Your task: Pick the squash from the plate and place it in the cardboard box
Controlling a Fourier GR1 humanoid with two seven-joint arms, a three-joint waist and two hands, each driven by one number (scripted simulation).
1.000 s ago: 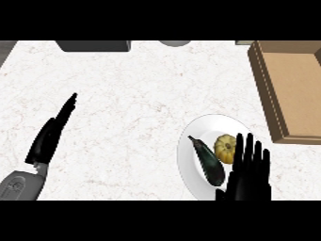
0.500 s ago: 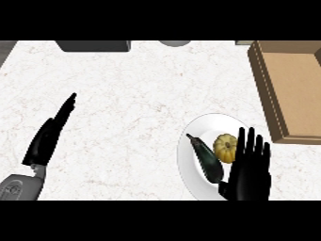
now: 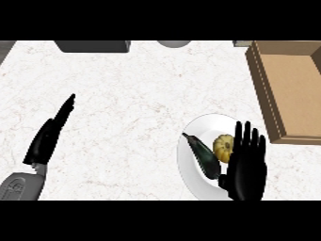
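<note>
One squash (image 3: 224, 147), one plate (image 3: 204, 129), one cardboard box (image 3: 298, 89) at 2 o'clock, right hand (image 3: 244, 169) flat-open over the plate, left hand (image 3: 50, 136) open too

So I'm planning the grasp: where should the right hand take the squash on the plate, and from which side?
Probably across the squash's round ribbed body, coming from above. It lies on the plate with a dark vegetable close on its left, so a side approach there looks blocked. The open right hand partly covers its right edge, well placed to curl down round it.
</note>
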